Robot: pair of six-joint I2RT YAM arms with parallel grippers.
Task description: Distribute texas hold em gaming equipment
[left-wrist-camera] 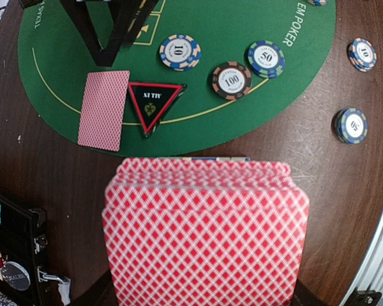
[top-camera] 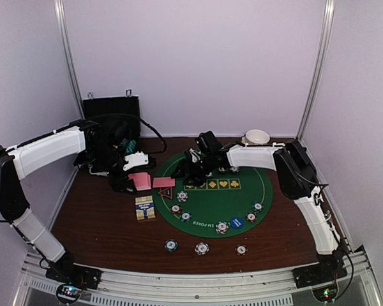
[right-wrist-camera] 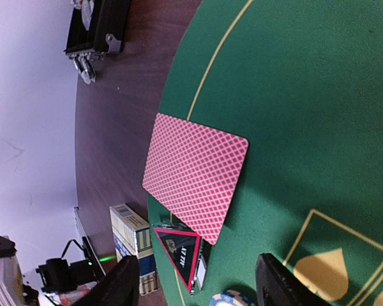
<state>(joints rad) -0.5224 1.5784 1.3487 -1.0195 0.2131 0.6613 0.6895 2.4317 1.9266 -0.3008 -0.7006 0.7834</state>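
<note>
Your left gripper [top-camera: 133, 180] is clamped on the pink-backed deck [left-wrist-camera: 204, 236] above the counter [left-wrist-camera: 45, 166], at 9 o'clock of the green mat [top-camera: 230, 201]. Your right gripper [right-wrist-camera: 201, 284] hangs open and empty over 1 dealt card [right-wrist-camera: 195, 185] there. The deck looks splayed, so pulling a card could spill several.

We find one card [top-camera: 164, 182] on the left edge of the mat [top-camera: 242, 201], the triangular marker [top-camera: 165, 192] just before it. A card box [top-camera: 145, 207] lies left of the mat; three chips [top-camera: 202, 248] sit before it.
</note>
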